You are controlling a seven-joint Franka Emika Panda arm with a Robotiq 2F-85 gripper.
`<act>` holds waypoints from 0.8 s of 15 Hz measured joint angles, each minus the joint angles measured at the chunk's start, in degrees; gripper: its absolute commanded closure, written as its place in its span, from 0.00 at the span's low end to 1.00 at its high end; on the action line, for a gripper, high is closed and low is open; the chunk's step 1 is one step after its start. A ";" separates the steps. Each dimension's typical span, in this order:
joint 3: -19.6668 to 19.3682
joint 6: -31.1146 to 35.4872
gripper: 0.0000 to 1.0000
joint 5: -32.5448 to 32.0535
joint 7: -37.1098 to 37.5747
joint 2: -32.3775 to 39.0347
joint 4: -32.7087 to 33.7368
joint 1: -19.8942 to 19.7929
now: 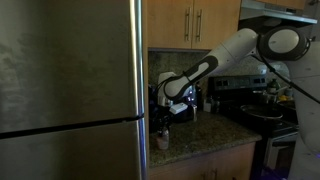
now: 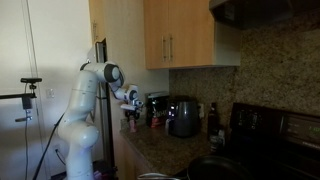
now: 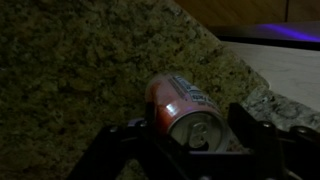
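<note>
- We see the can in the wrist view, at about 5 o'clock from the middle of the frame. It is orange-red, and its silver lid faces the camera.
- From the lid, the can's body runs off toward 11 o'clock. It stands upright.
- It rests on the speckled granite countertop, near the edge of the slab.
- The gripper straddles the can, with one dark finger at 9 o'clock of the lid and the other at 3 o'clock.
- The jaws stand apart with the can between them. We cannot tell whether they press on it or merely flank it.
- In both exterior views the gripper points down, just over the countertop.
- At 9 o'clock of the gripper in an exterior view stands the steel refrigerator, close beside the arm.
- At 3 o'clock of the gripper in an exterior view sits a black appliance against the wall.
- Farther out at 3 o'clock is the stove.
- Wooden cabinets hang at 12 to 1 o'clock above the counter.
</note>
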 measured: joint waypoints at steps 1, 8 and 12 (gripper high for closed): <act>0.00 0.00 0.60 -0.02 0.00 0.00 0.00 0.00; 0.01 -0.02 0.48 -3.29 2.47 0.05 -0.07 0.07; 0.01 -0.68 0.23 -5.08 5.17 -0.04 -0.08 0.62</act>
